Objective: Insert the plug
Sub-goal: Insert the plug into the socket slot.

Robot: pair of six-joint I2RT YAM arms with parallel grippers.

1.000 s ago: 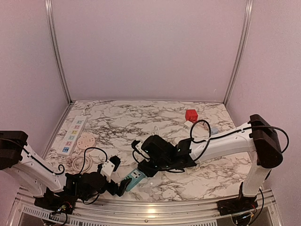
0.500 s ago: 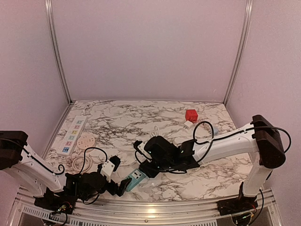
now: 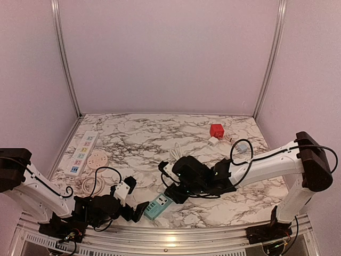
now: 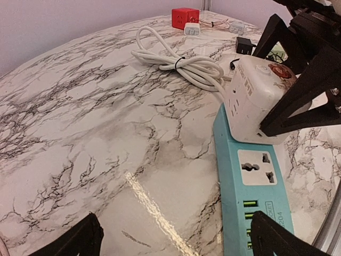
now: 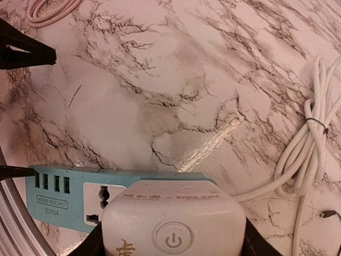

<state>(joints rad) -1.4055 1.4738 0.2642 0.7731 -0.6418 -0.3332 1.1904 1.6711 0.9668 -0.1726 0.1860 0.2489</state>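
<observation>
- Though the far left of the desk (image 3: 138, 133) shows only small from above, I can pick out a long white strip (image 3: 82, 152) with coloured labels. A round socket disc (image 3: 98, 159) sits just beside it and a loose coil of cord (image 3: 88, 184) lies nearer me. Their markings are too small to read.
- My left hand (image 4: 176, 224) hangs low over the desk, its fingers spread wide with nothing between them. Only two dark tips show at the bottom of its own camera.
- The teal power strip (image 4: 256, 197) lies flat near the front edge, just right of that hand. One universal socket and some green slots show, and its near end is cut off in the left wrist view.
- The white plug block (image 4: 256, 96), with a power button on top, sits on the strip's far end. Its pins are hidden underneath, so I cannot tell whether it is fully seated.
- My right hand (image 5: 170, 237) grips that block from both sides. Its fingers appear only as dark slivers at the bottom corners, and from above it covers the block almost wholly.
- A bundled white cable (image 5: 314, 133) lies on the desk beyond the block.
- A red cube (image 3: 216, 130) stands far back on the right, with a small white piece against it that I cannot make out.
</observation>
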